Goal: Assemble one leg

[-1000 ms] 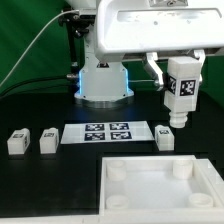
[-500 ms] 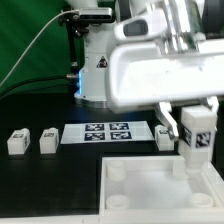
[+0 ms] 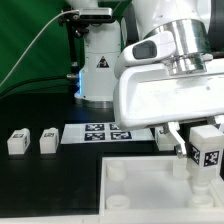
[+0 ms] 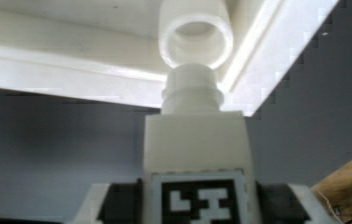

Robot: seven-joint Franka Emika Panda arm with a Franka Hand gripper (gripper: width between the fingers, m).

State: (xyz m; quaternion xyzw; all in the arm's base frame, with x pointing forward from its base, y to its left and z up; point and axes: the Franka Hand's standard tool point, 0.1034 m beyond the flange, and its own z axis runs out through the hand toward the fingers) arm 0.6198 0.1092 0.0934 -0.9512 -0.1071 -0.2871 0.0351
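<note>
White plastic leg (image 3: 208, 150) stands upright, clamped between the closed fingers of the gripper (image 3: 203, 138), which has come slowly down a short way over the tray (image 3: 150, 195). The leg's round peg (image 4: 191, 85) now points straight below the hand at a corner socket (image 4: 199, 38) and appears not yet seated. Spare legs (image 3: 48, 141) wait well off to the hand's side, and insertion looks to be next.

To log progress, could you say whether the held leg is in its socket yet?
Out: in the wrist view the leg ends just short of the socket.
</note>
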